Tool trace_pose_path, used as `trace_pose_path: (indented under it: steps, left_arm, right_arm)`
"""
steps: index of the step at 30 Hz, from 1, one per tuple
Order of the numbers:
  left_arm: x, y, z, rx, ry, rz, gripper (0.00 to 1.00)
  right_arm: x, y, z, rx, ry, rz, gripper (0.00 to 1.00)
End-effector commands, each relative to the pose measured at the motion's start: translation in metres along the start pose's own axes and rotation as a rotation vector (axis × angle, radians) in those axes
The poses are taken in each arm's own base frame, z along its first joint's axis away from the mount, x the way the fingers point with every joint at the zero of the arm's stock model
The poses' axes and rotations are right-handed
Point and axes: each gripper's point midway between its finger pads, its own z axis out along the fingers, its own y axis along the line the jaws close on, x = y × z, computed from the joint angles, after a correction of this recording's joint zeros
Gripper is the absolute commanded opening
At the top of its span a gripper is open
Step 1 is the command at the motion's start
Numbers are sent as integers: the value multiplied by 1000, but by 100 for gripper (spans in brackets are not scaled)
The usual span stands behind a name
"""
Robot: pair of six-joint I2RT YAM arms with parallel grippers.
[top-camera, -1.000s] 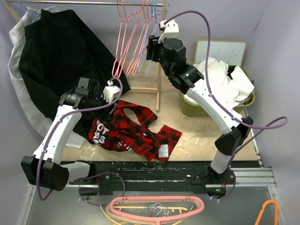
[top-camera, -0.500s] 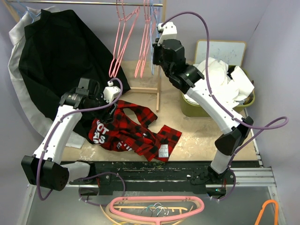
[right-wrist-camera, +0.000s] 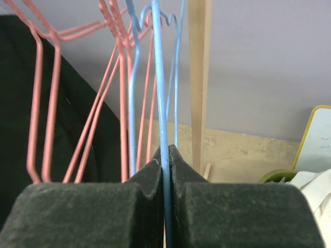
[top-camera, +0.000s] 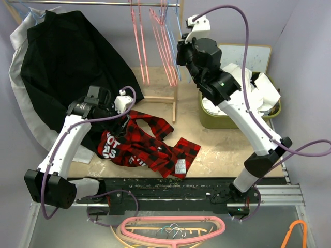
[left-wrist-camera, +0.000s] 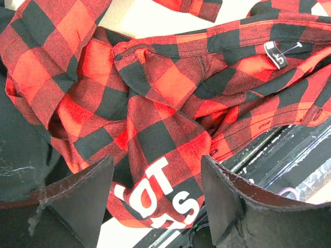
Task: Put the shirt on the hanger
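The red-and-black plaid shirt lies crumpled on the table, its white letters at the near-left end. My left gripper hovers just above the shirt's left part. In the left wrist view its jaws stand open, with the shirt and its letters showing between them, untouched. My right gripper is raised at the hanging rail. In the right wrist view it is shut on the wire of the light-blue hanger. That hanger hangs among pink ones.
Pink hangers hang from the rail, beside a big black shirt. A wooden post stands behind the plaid shirt. A green bin of white cloths sits right. More hangers lie below the arm bases.
My right gripper has shut on the blue hanger's wire and moved right and up, and the hangers have swung with it. The left jaws opened a little wider, and the arm barely moved.
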Motion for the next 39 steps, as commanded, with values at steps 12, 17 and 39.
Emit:
trace_pose_path:
  steps: [12, 17, 39]
  left_arm:
    - [1, -5, 1, 20, 73, 90, 73]
    - [-6, 2, 7, 12, 101, 145, 74]
    - [-66, 61, 118, -94, 138, 161, 53]
  right_arm:
    - [-3, -11, -97, -80, -90, 155, 0]
    - [33, -34, -155, -135, -71, 261, 0]
    - [198, -62, -223, -139, 201, 451, 0]
